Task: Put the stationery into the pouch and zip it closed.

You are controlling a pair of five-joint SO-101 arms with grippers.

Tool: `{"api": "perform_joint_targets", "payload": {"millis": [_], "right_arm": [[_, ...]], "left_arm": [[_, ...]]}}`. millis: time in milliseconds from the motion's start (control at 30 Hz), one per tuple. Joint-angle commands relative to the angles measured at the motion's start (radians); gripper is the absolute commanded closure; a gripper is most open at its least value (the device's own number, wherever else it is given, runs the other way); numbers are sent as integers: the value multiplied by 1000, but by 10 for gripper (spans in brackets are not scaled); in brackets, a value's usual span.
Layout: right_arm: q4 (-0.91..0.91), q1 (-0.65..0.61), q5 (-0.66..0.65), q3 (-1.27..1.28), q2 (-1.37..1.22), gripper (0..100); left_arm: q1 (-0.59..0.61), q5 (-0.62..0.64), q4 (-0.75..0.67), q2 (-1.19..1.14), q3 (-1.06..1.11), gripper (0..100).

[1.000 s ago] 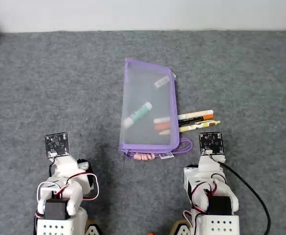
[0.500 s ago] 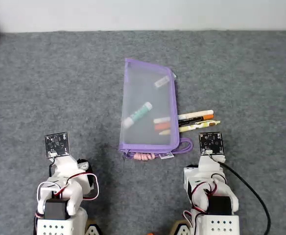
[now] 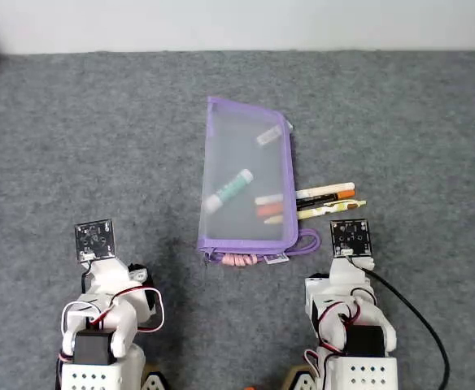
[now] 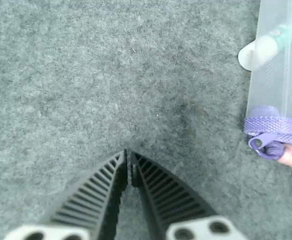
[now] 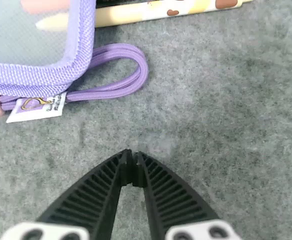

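Just short of the translucent purple-edged zip pouch (image 3: 246, 183), off its near left corner: black left gripper (image 4: 128, 165), pressed together, gripping nothing. Off its near right corner, by the purple loop strap (image 5: 111, 89): right gripper (image 5: 132, 167), likewise closed, bare. Inside the pouch: white-and-green glue stick (image 3: 228, 190). Poking from its right side: three pens (image 3: 335, 195).
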State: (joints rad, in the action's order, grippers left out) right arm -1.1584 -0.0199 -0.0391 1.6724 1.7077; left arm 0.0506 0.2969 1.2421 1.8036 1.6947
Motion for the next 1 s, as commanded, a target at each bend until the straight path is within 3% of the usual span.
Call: {"api": "perform_joint_targets", "payload": {"millis": [0,300,567,667,967], "right_arm": [[-4,1,8,15,15,989],[35,7,6,6,24,990],[53,-5,-55,-226,12,991],[33,-73,-61,-275,-1,991],[4,-223,-97,-559,-440,991]], "left_arm": [[3,8,6,11,-10,986],[3,8,6,11,-10,986],[3,8,6,11,-10,986],[3,8,6,11,-10,986],[3,8,6,11,-10,986]]}}
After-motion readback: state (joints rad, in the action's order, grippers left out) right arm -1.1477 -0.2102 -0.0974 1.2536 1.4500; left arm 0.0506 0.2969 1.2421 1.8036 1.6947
